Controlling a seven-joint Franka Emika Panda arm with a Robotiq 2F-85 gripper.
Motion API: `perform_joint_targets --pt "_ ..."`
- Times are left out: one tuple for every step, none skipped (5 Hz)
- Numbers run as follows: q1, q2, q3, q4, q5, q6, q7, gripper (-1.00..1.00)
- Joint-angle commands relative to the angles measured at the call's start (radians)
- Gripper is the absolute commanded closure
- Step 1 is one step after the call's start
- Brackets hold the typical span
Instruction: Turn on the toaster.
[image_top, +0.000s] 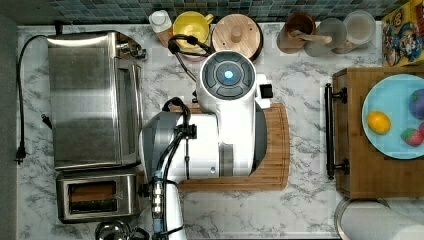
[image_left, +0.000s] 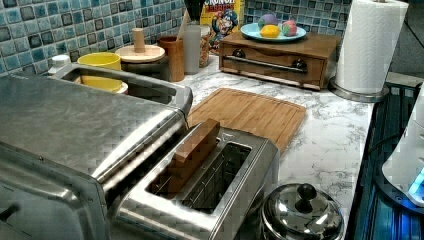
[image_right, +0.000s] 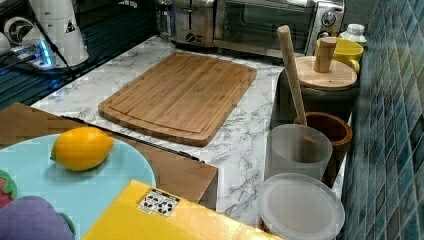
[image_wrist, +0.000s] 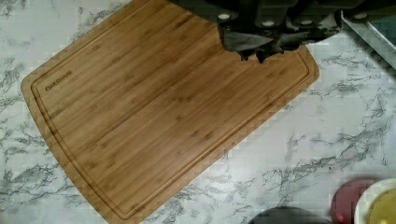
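The toaster (image_top: 97, 195) is a small brushed-steel box at the top view's lower left, right beside the large toaster oven (image_top: 92, 100). A brown slice of bread (image_left: 192, 150) stands in one of the two slots of the toaster (image_left: 235, 175). In the right view the toaster (image_right: 192, 22) sits at the far end of the counter. My arm (image_top: 227, 115) hangs over the bamboo cutting board (image_top: 277, 145). In the wrist view my gripper (image_wrist: 260, 55) is dark, looks shut and empty, and is high above the board (image_wrist: 154, 107), well away from the toaster.
A steel coffee press stands right next to the toaster. Mugs and jars (image_top: 192, 25) line the tiled back wall. A wooden box (image_top: 360, 165) carries a blue plate of fruit, with a paper towel roll (image_left: 367, 45) beside it.
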Motion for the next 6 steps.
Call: perform_joint_targets --pt "0.005 0.000 0.008 0.000 0.000 0.003 -0.020 1.00" --pt "0.019 -0.027 0.029 -0.051 0.038 0.020 -0.124 1.00" --pt "0.055 -0.070 0.055 -0.137 0.053 0.060 -0.235 1.00" --pt "0.107 -0.113 0.047 -0.224 0.042 0.119 -0.272 1.00" --pt "0.102 -0.166 0.082 -0.285 0.066 0.149 -0.330 1.00" --pt "0.108 -0.172 0.092 -0.308 0.105 0.142 -0.372 1.00"
